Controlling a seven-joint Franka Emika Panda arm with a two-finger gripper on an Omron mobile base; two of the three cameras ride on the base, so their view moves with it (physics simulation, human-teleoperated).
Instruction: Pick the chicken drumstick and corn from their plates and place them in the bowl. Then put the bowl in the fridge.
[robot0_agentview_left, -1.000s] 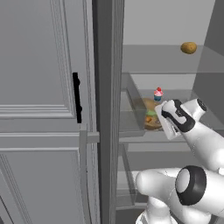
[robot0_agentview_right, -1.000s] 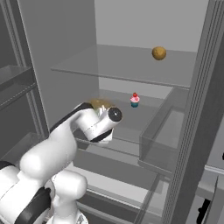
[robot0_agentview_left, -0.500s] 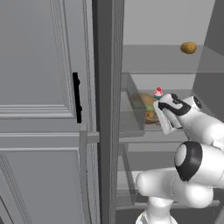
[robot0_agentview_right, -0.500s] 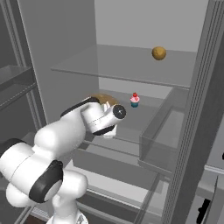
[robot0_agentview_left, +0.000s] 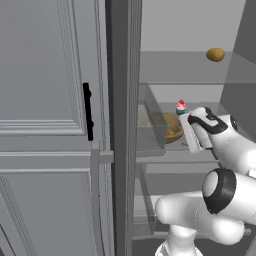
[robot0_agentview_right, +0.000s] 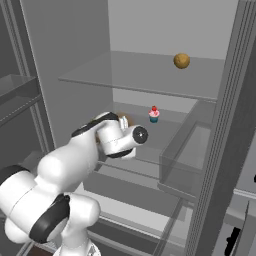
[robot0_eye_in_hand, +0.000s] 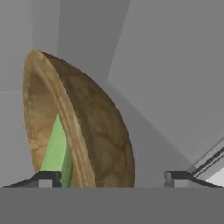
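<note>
In the hand view the two dark fingertips (robot0_eye_in_hand: 48, 178) stand wide apart, one at each lower corner, and the gripper (robot0_eye_in_hand: 114, 178) straddles the rim of the wooden bowl (robot0_eye_in_hand: 87, 131) without clamping it: the left tip sits over the bowl's inner side, the right tip well clear of its outer wall. The jaws are spread and hold nothing. The bowl looks stood on edge here (the camera is rolled with the hand), its tan grained outside bulging to the right, and a strip of green corn husk (robot0_eye_in_hand: 57, 151) shows inside it against the inner wall. The chicken drumstick cannot be made out.

From the left base view the gripper (robot0_agentview_left: 186, 131) points into the open fridge (robot0_agentview_left: 150, 65), just at the near edge of the bowl (robot0_agentview_left: 172, 127), which rests on the middle shelf beside a clear door bin (robot0_agentview_left: 150, 120). A small cupcake (robot0_agentview_left: 181, 106) with pink frosting stands on the same shelf just behind the bowl. A round brown potato-like item (robot0_agentview_left: 215, 54) lies on the shelf above. The closed grey door beside it carries a black vertical handle (robot0_agentview_left: 88, 111).

In the right base view the white arm (robot0_agentview_right: 80, 155) reaches in from the lower left, its wrist covering most of the bowl (robot0_agentview_right: 123, 119); the cupcake (robot0_agentview_right: 154, 114) stands farther back.
</note>
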